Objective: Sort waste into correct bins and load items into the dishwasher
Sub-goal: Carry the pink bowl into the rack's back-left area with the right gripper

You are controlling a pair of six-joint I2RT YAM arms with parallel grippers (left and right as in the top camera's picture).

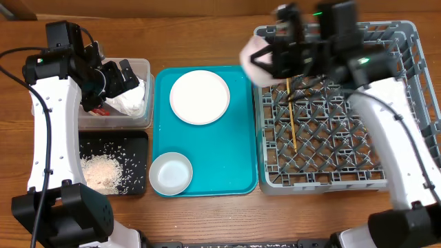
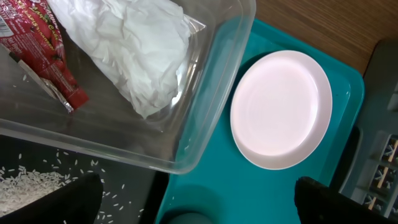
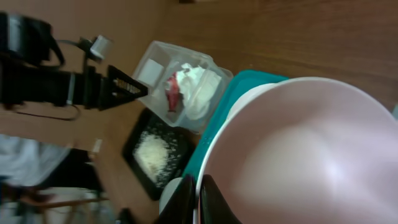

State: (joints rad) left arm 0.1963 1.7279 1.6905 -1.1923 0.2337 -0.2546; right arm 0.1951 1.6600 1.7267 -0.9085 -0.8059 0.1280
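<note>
Above the table, the left gripper [image 1: 122, 77] hangs over the clear tub [image 1: 145, 63] with its jaws spread wide and nothing in them. A crumpled white napkin [image 1: 132, 102] and a red snack wrapper [image 1: 102, 110] lie inside the tub. Just beside the tub, a black tray [image 1: 141, 141] carries a heap of loose rice [image 1: 102, 171]. On the teal tray [image 1: 227, 158] in the middle sit a pale plate [image 1: 200, 96] and a white-grey bowl [image 1: 171, 172], well apart. At the dish rack [image 1: 408, 41], the right gripper [image 1: 279, 58] is clamped on a pinkish bowl [image 1: 253, 58], held up over the rack corner nearest the plate. Thin chopsticks [image 1: 292, 120] rest among the rack's pegs.

From the left wrist, two dark fingers [image 2: 68, 202] stand far apart at the bottom edge. The tub's corner lies under them with napkin and wrapper inside. The plate sits on the teal tray beside it, and rice shows below the tub.

From the right wrist, the pinkish bowl fills the lower right of the view, its rim pinched between narrow fingertips [image 3: 208, 199]. Beyond it, blurred, are the tub, the black tray and the left arm [image 3: 62, 87].
</note>
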